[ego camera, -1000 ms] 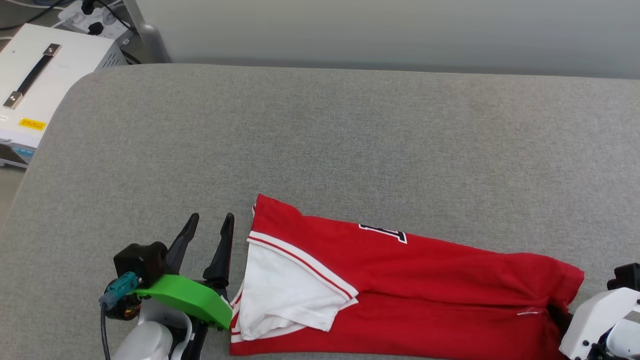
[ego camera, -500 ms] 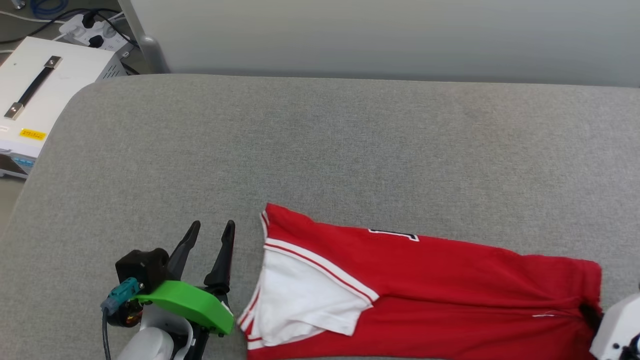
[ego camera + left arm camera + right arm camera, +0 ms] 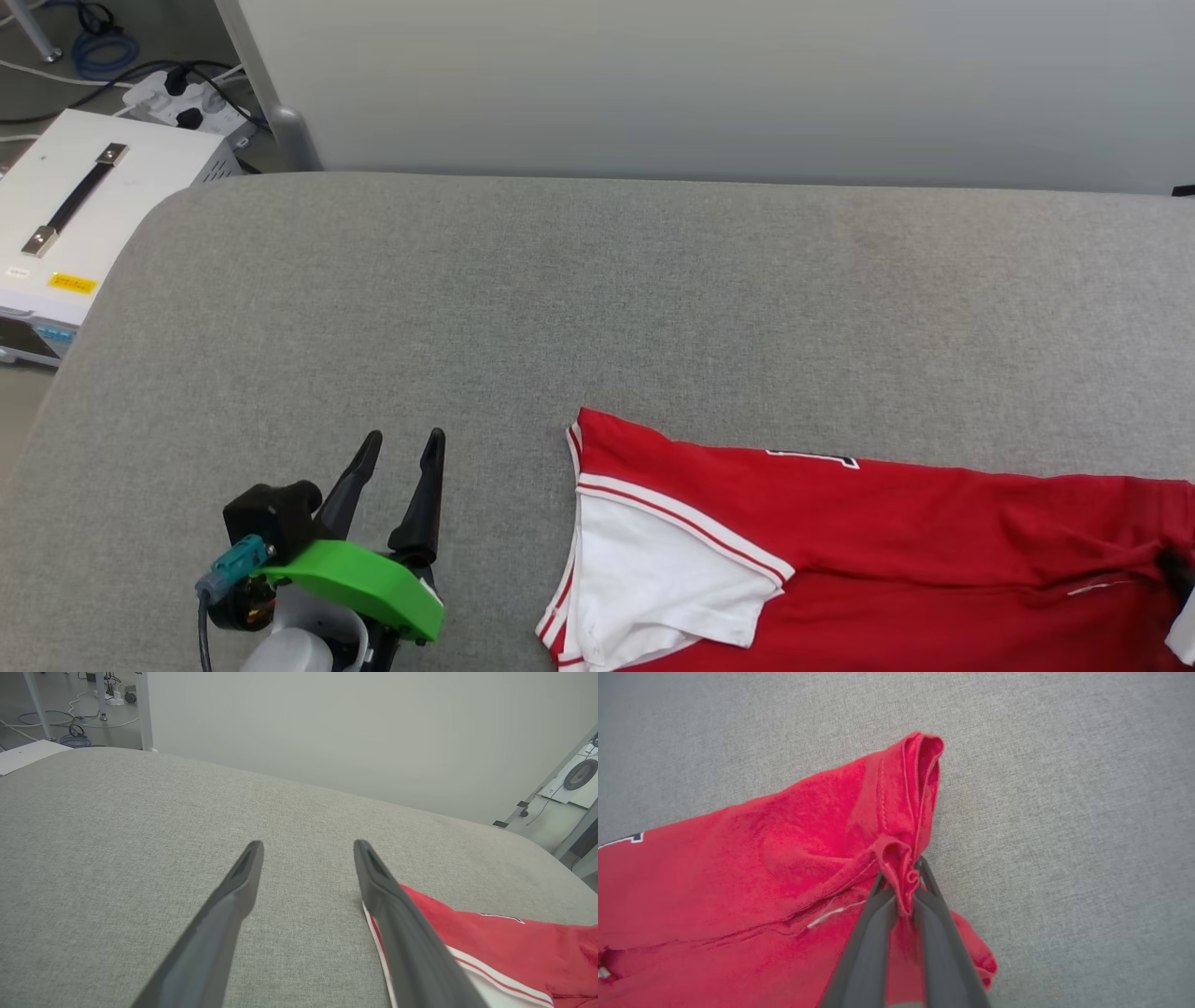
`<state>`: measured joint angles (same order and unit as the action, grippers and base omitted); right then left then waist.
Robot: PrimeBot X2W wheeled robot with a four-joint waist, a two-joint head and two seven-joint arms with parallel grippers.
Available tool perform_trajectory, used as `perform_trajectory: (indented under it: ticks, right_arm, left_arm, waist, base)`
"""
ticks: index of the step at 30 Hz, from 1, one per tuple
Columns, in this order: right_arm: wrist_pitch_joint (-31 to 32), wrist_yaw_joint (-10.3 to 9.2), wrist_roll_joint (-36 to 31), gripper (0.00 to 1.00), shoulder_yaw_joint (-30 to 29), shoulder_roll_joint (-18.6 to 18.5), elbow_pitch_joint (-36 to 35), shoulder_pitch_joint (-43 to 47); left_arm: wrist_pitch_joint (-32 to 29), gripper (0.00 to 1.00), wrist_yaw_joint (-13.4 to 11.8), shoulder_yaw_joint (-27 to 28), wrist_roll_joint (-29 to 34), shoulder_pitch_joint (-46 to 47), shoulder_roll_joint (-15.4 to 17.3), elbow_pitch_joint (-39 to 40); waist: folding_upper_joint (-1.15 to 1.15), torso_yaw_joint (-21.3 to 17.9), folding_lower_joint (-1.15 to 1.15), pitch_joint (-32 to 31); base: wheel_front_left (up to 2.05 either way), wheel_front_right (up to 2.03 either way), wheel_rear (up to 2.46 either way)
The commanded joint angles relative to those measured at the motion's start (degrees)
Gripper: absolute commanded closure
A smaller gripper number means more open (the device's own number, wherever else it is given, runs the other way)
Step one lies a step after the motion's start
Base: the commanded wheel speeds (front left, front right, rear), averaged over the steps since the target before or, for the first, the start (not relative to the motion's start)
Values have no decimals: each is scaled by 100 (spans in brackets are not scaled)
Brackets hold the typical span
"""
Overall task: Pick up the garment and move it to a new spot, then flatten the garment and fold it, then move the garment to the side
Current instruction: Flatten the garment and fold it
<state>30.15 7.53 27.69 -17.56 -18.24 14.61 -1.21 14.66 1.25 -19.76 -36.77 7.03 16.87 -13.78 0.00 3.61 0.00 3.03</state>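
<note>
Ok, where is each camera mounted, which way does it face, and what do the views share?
Head view: on the robot's head, facing forward and down at the grey surface and the garment; open left claw at lower left.
Left wrist view: on the left wrist, looking along that claw's spread fingers across the surface toward a pale wall.
Right wrist view: on the right wrist, looking down at the right claw shut on the garment's edge.
Shared: all three show the garment on the surface.
</note>
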Motion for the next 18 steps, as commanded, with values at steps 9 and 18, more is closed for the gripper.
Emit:
perform_trajectory:
  ticks: [9, 18]
  right_arm:
    - [466, -4, 295, 100, 426, 436, -1190, 451]
    - [1111, -4, 358, 100, 660, 1324, -2266, 745]
  left_arm:
    - [34, 0, 34, 70, 58, -252, -83, -5]
    - [34, 0, 50, 122, 55, -351, -139, 8]
  waist:
    - [0, 31, 0, -333]
    - [0, 188, 0, -440]
  base:
    - [0, 0, 0]
    - [0, 0, 0]
